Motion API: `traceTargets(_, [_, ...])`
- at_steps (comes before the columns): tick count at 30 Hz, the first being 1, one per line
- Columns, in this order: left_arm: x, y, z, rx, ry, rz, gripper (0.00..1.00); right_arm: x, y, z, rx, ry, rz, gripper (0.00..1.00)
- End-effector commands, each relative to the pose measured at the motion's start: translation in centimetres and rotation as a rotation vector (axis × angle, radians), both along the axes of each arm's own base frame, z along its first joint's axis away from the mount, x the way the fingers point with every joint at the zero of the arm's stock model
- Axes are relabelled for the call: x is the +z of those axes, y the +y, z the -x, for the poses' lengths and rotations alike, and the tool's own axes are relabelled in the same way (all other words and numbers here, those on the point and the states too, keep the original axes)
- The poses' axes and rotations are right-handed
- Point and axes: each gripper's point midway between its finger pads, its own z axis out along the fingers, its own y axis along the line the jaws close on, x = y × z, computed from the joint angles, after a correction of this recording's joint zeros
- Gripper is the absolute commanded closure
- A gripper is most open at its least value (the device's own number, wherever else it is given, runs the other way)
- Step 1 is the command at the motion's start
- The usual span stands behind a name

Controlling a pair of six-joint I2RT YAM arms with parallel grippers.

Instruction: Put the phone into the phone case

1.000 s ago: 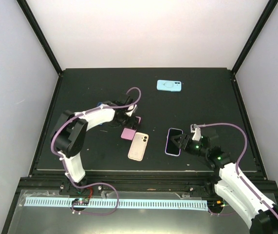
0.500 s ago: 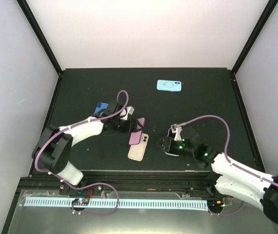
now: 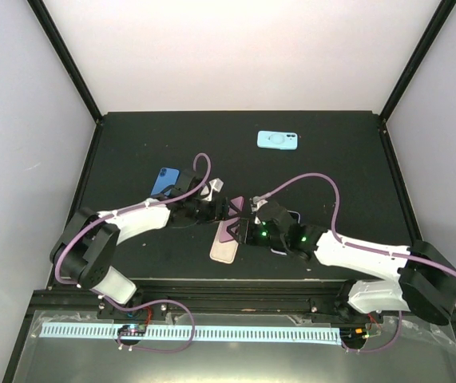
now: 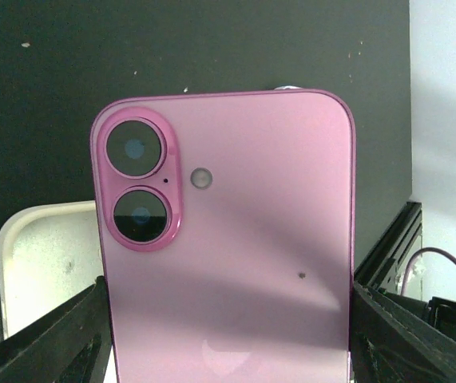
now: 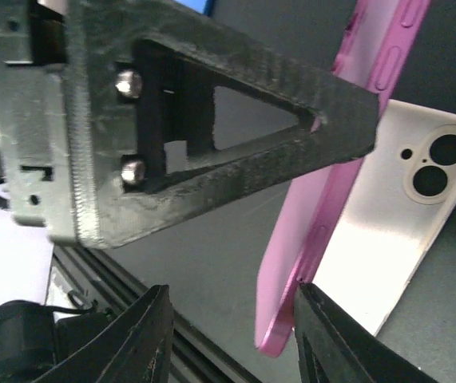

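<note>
Black matting covers the table (image 3: 132,136), with white walls round it. The left arm (image 3: 140,215) comes in from nine o'clock and the right arm (image 3: 363,255) from four o'clock, meeting near the table's middle.

Between them the pink phone (image 3: 229,232) is held clear of the table, tilted with its camera end up. Its low end hangs over the cream case (image 3: 224,251), which lies flat just to its six o'clock, so the phone looks lined up for seating.

The left gripper (image 4: 228,351) clamps the phone by its long edges, probably to leave the low end free. The right gripper (image 5: 235,289) has its jaws apart around that low corner, gripping nothing, seemingly placed to steady or guide it.

A blue case (image 3: 278,140) at twelve o'clock and a blue phone (image 3: 166,179) at ten o'clock lie well apart.
</note>
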Motion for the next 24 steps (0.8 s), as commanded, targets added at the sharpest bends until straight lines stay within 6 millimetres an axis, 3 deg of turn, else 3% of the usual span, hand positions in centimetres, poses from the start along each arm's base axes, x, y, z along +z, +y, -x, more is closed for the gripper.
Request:
traceTargets(1, [2.8, -1.1, -0.2, -0.021, -0.058, 0.085, 0.67, -0.3, -0.4, -0.9, -0.066, -0.013, 0.053, 0.57])
traceTargets(8, [2.8, -1.2, -0.3, -0.015, -0.051, 0.095, 0.68, -1.2, -0.4, -0.9, -0.077, 0.001, 0.094, 0.61])
traceTargets(17, [3.3, -1.3, 0.2, -0.023, -0.048, 0.117, 0.67, -1.5, -0.5, -1.2, -0.097, -0.007, 0.105, 0.87])
traceTargets(20, [3.5, -1.1, 0.4, -0.023, -0.054, 0.121, 0.58, -1.2, -0.9, -1.2, -0.112, -0.018, 0.097, 0.98])
traceTargets(24, [3.8, -0.9, 0.7, -0.021, -0.063, 0.124, 0.38, -1.8, -1.6, -1.1, -0.130, -0.004, 0.114, 0.99])
